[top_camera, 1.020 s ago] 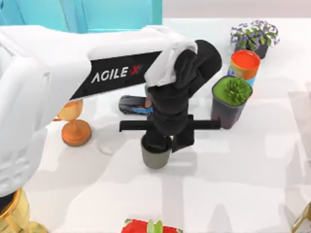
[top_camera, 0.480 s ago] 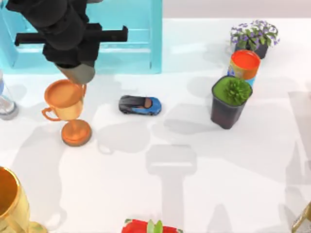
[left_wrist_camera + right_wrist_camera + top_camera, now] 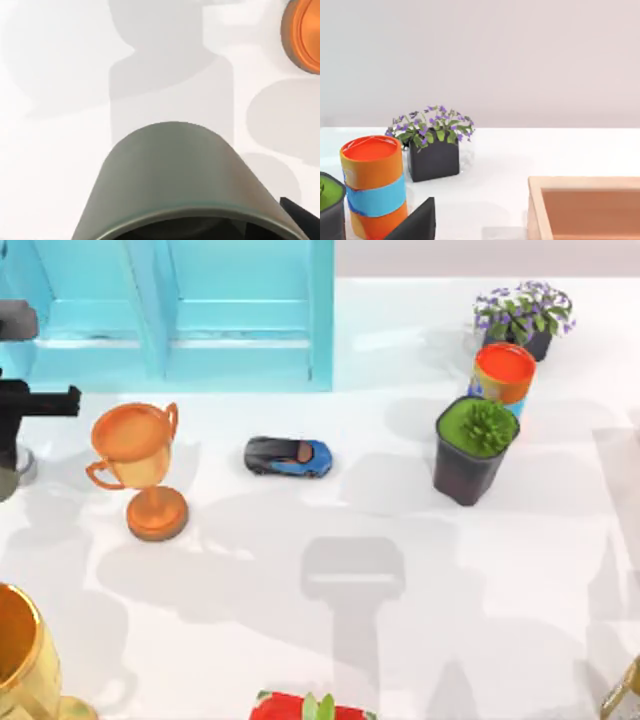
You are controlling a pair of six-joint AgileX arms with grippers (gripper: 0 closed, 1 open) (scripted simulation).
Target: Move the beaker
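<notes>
The beaker (image 3: 172, 182) is an olive-grey tapered cup seen close up in the left wrist view, above the white table. My left gripper (image 3: 12, 430) is at the far left edge of the top view, left of the orange trophy (image 3: 135, 465), and is shut on the beaker. A sliver of the beaker (image 3: 5, 483) shows below it at the picture's edge. One dark fingertip (image 3: 300, 210) shows beside the cup's rim. My right arm is parked at the right; part of its gripper (image 3: 417, 222) shows in the right wrist view.
A blue cabinet (image 3: 200, 310) stands at the back left. A toy car (image 3: 288, 456) lies mid-table. A square pot with a green plant (image 3: 473, 450), an orange-topped can (image 3: 503, 375) and a purple-flower pot (image 3: 523, 315) stand at the right. A gold trophy (image 3: 25, 660) is at the front left, and a wooden box (image 3: 590, 210) shows in the right wrist view.
My left arm lifted the beaker from the middle of the table and swung it back and left, past the orange trophy, to the left edge.
</notes>
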